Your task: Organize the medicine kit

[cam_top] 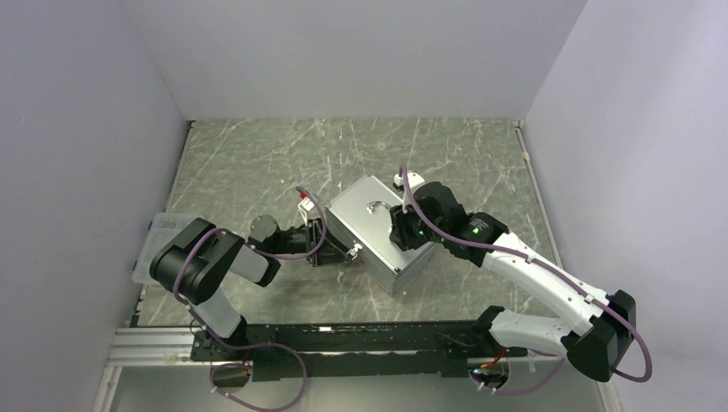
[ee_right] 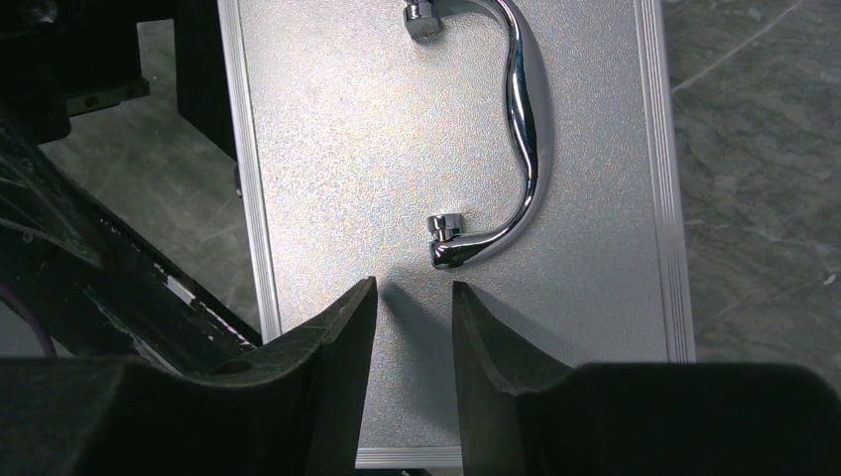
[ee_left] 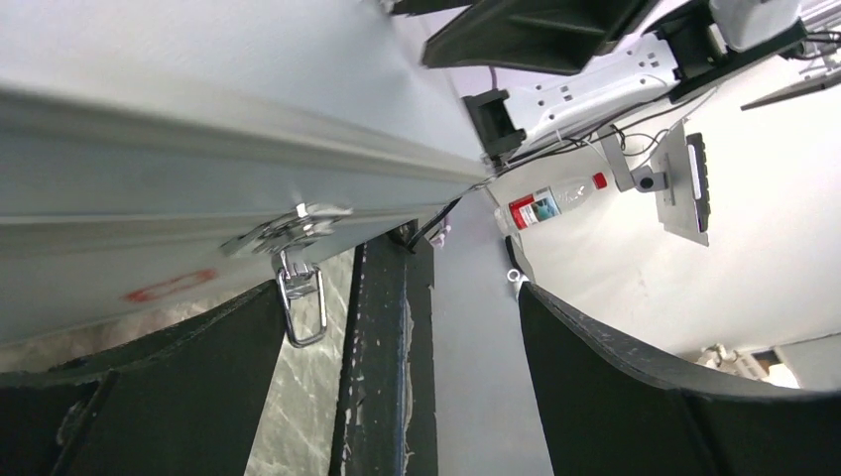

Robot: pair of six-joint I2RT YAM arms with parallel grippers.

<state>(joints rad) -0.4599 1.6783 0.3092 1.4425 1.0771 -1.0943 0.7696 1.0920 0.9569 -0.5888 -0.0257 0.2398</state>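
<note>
The medicine kit (cam_top: 378,233) sits closed on the marble table (cam_top: 257,154). At its front latch (ee_left: 298,233), the left gripper (ee_left: 397,327) is spread wide. Over its lid, just beside the handle (ee_right: 526,129), the right gripper (ee_right: 412,288) hangs narrowly apart, holding nothing.

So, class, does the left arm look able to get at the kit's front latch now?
Probably yes: the left gripper is open right at the medicine kit's front, the latch close by one finger, nothing visibly between.

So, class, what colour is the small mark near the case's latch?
Red: the mark on the case shows best in the left wrist view.
</note>
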